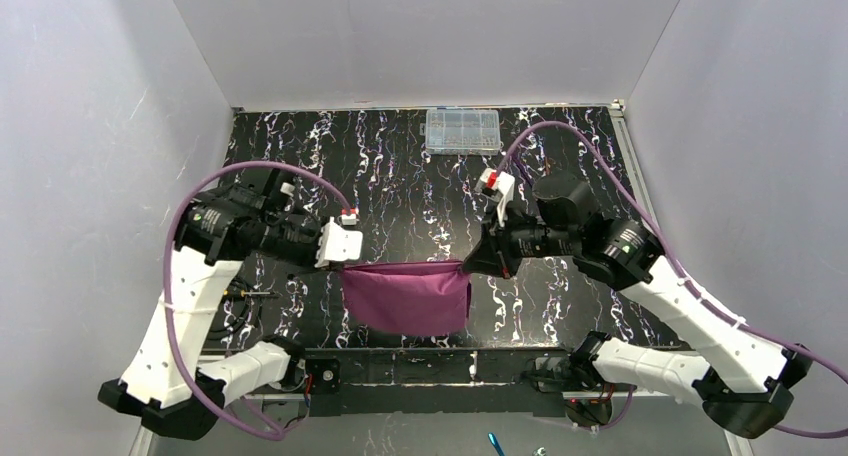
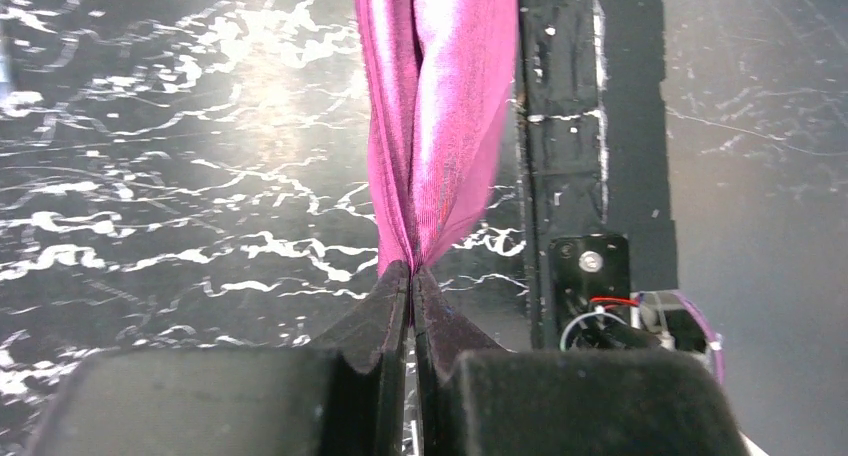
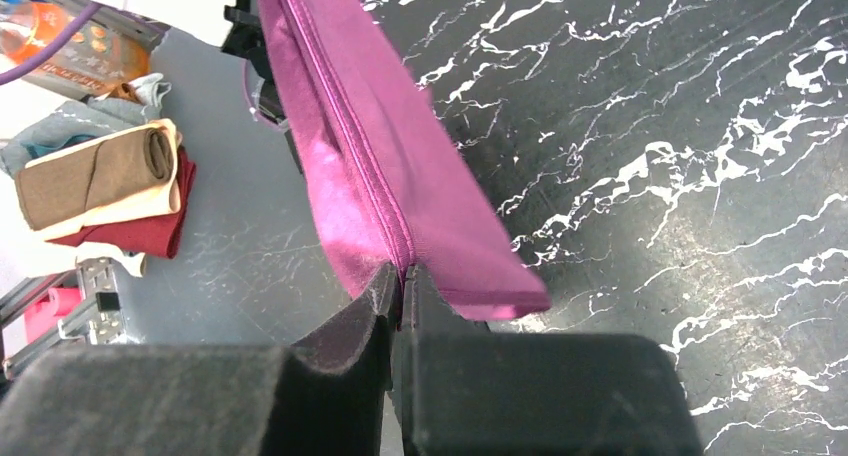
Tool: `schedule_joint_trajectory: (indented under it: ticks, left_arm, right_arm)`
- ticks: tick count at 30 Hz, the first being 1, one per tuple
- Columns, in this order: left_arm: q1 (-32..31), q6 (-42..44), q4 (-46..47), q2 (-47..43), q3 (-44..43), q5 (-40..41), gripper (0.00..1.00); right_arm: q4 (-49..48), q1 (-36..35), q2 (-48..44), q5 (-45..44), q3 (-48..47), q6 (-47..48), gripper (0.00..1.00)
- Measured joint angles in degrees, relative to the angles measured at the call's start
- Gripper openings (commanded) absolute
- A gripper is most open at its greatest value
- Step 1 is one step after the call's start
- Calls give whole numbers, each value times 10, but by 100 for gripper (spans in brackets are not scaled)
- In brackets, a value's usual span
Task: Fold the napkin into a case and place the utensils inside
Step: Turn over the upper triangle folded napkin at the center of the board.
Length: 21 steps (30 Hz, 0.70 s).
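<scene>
Tabletop [image 1: 400, 166] of black veined marble, grey walls [image 1: 420, 36], napkin [image 1: 405, 296] gripped by left end effector [image 1: 343, 264], right end effector [image 1: 467, 266]

Lab cell (white enclosure walls [image 1: 420, 36]).

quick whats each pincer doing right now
left pincer: closed, holding one top corner of the napkin
right pincer: closed, holding the napkin's other top corner

Doubled plum-purple napkin [image 1: 407, 296], aloft, outstretched.
</scene>
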<state>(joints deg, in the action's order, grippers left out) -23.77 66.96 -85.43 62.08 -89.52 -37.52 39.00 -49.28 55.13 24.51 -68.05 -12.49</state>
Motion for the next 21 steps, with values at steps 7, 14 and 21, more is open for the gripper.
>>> schedule_joint_trajectory:
  ticks: [7, 14, 21]
  left_arm:
    - [9, -4, 0, 141, 53, -5, 0]
    - [82, -27, 36, 541, -127, 7, 0]
    - [118, -94, 117, 761, -297, 42, 3]
  right_arm:
    - [-29, 60, 132, -12, 2, 19, 1]
    - [-162, 217, 429, 32, -2, 50, 12]
    - [-193, 255, 631, 69, -118, 70, 39]
